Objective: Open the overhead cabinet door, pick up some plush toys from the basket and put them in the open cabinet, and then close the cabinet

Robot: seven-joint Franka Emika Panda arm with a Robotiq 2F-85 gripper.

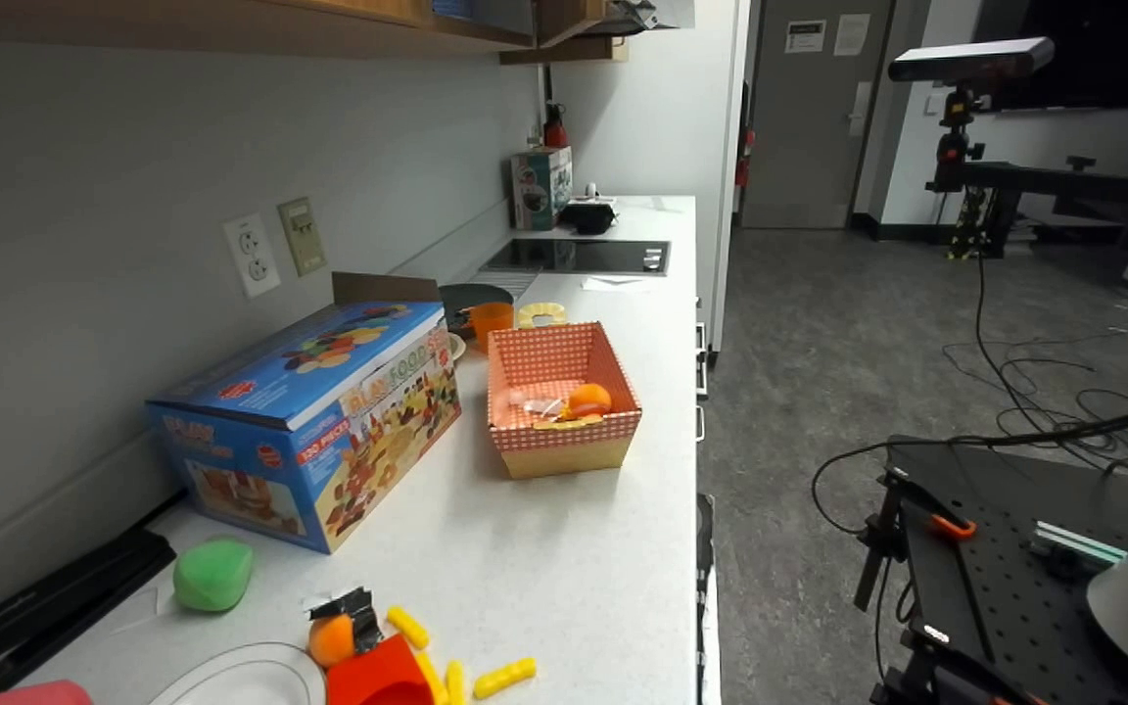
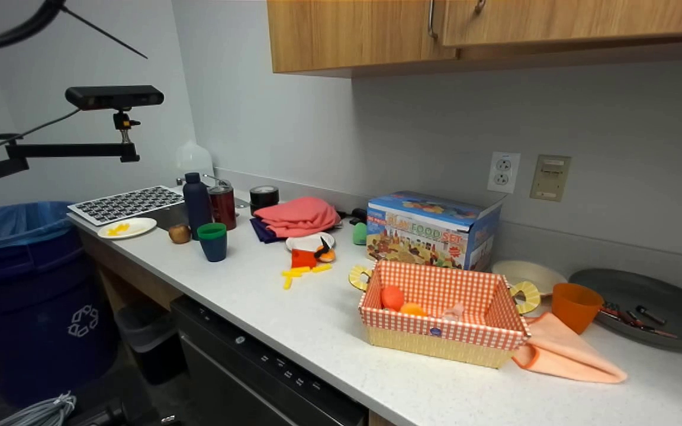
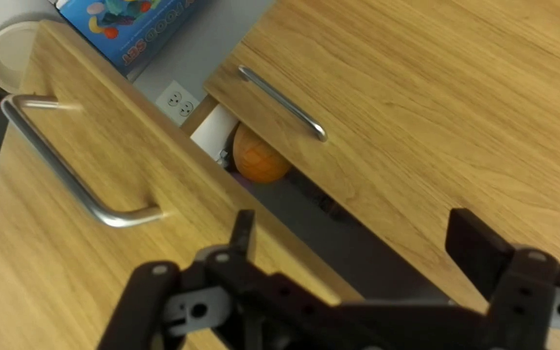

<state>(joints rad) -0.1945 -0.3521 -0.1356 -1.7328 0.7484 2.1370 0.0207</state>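
Gaping wide, the jaws face the overhead cabinet (image 2: 353, 35)!

One door (image 3: 90, 272) stands ajar; a rounded orange thing (image 3: 258, 158) peeks through the gap beside it; down on the surface (image 2: 311, 319), the basket (image 2: 436, 346) sits near the blue box (image 2: 412, 234), orange pieces (image 2: 413, 309) inside it; whether they're plush, I can't tell.

Hand (image 3: 355, 233) spread wide; dark fingers (image 3: 477, 253) well apart, low in wrist view.
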